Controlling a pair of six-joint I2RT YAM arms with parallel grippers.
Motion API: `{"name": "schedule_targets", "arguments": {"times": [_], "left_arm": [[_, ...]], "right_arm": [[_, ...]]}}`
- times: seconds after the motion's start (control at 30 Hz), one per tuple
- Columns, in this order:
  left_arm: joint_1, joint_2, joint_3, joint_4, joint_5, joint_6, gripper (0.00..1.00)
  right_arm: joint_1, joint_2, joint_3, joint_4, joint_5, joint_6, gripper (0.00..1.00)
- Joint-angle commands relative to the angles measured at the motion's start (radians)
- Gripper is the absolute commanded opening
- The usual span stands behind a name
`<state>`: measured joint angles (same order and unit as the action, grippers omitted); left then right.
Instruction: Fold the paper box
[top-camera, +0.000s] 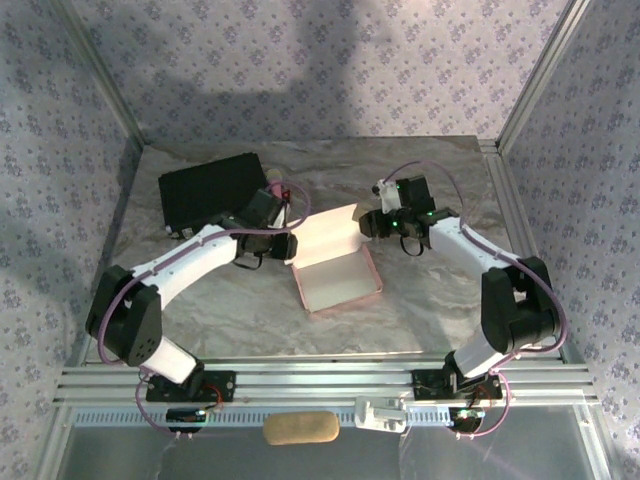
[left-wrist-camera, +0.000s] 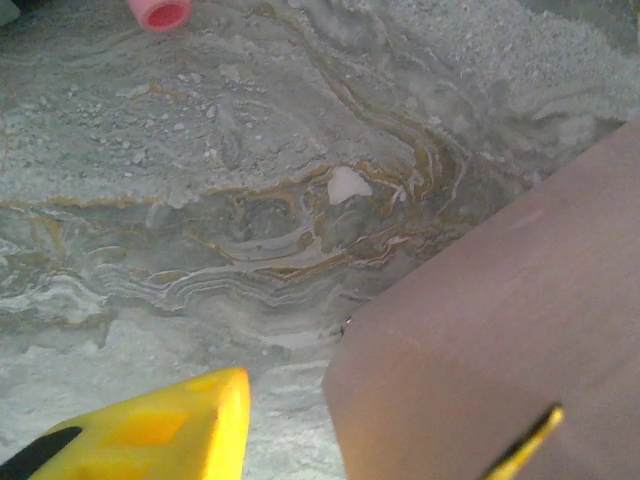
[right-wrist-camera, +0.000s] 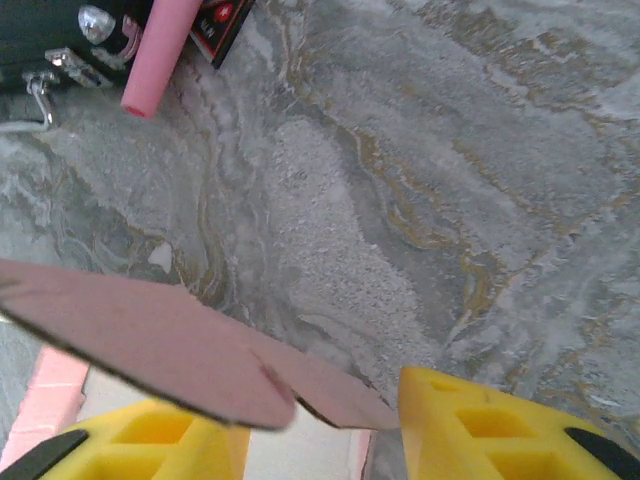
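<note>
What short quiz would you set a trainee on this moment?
1. True or false: the box rests on top of the case.
2. The box's inside is: A white, B black, C yellow.
3. Which is nearer the case: the left pincer or the right pincer?
Key: 1 false; 2 A; 3 left pincer.

Purple-flowered wallpaper walls (top-camera: 300, 60) surround a marbled grey tabletop (top-camera: 250, 310), edged by aluminium rails (top-camera: 330, 385); lighting seems dim.
</note>
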<state>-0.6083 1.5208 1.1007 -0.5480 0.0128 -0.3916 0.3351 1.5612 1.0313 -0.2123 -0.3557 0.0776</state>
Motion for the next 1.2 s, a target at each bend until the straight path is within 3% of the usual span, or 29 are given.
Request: {"name": "schedule_targets", "arguments": {"times": [0.0, 0.13, 0.33, 0.53, 0.73, 0.9, 1.17], "left_arm": [[0.001, 0.002, 0.027, 0.045, 0.006, -0.019, 0.35], [-0.009, -0.007, 0.025, 0.035, -0.038, -0.033, 0.21], [-0.024, 0.016, 0.034, 0.039, -0.068, -0.047, 0.14], [-0.044, 0.041, 0.068, 0.035, -0.164, -0.08, 0.0], [-0.055, 0.061, 0.12, 0.058, -0.254, -0.119, 0.0], [-0.04, 0.083, 0.167, 0.15, -0.303, -0.117, 0.0], [0.03, 0.153, 0.153, 0.378, -0.208, -0.073, 0.0]], "right_arm": [[0.022, 0.012, 0.029, -0.008, 0.002, -0.027, 0.38], [0.033, -0.003, 0.023, -0.014, 0.036, -0.014, 0.28], [0.063, -0.017, 0.006, -0.013, 0.082, 0.02, 0.13], [0.124, -0.015, 0.01, -0.014, 0.183, 0.074, 0.0], [0.191, -0.03, -0.007, 0.04, 0.331, 0.187, 0.0], [0.227, -0.049, -0.068, 0.215, 0.448, 0.309, 0.0], [0.23, -0.021, -0.197, 0.61, 0.518, 0.324, 0.0]]}}
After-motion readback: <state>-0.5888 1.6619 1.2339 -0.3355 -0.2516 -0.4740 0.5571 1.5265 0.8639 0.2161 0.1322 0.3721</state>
